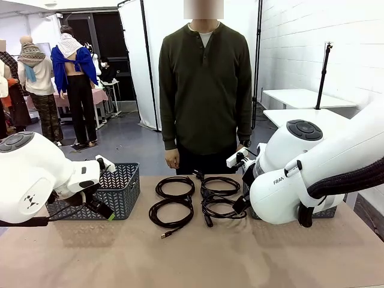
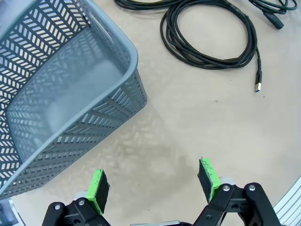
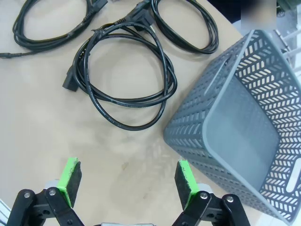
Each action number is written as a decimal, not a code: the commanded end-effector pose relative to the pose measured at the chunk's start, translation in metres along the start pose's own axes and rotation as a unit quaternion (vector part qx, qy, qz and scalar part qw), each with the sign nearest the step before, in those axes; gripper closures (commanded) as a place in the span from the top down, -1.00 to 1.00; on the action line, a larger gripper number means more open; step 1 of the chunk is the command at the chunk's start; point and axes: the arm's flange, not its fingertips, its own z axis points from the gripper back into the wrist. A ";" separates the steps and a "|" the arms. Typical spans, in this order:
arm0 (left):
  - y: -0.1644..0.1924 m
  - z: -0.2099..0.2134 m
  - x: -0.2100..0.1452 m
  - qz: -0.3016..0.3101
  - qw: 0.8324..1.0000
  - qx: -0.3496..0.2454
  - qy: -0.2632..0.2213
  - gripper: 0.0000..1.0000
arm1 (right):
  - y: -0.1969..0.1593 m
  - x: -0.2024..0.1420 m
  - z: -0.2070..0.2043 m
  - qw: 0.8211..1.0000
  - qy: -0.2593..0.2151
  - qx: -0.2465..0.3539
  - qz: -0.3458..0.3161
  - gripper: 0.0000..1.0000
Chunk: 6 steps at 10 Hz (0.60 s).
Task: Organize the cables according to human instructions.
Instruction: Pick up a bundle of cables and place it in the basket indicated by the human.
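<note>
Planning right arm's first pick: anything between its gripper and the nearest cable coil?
Nothing visible. Right gripper open over bare table, nearest coil straight ahead; grey basket sits off to one side.

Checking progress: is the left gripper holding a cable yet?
No, the left gripper stands open over the table, and the nearest cable lies apart from it.

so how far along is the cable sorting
Done: nothing yet; all four cables lie coiled on the table, and the left basket and right basket look empty. In hand: nothing; the left fingers and right fingers are open over bare table. Left: all four cables, once the person gives instructions.
</note>
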 end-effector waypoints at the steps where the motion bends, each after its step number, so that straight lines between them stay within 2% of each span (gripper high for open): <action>1: 0.001 -0.001 0.003 0.002 1.000 0.000 -0.004 1.00 | 0.000 0.000 0.000 1.000 0.000 0.000 -0.001 1.00; 4: 0.000 0.000 0.000 0.000 1.000 0.000 0.000 1.00 | 0.000 0.000 0.000 1.000 0.000 0.000 0.000 1.00; 6: 0.002 0.025 0.005 -0.004 1.000 0.002 -0.029 1.00 | -0.004 0.009 0.016 1.000 -0.009 0.023 0.015 1.00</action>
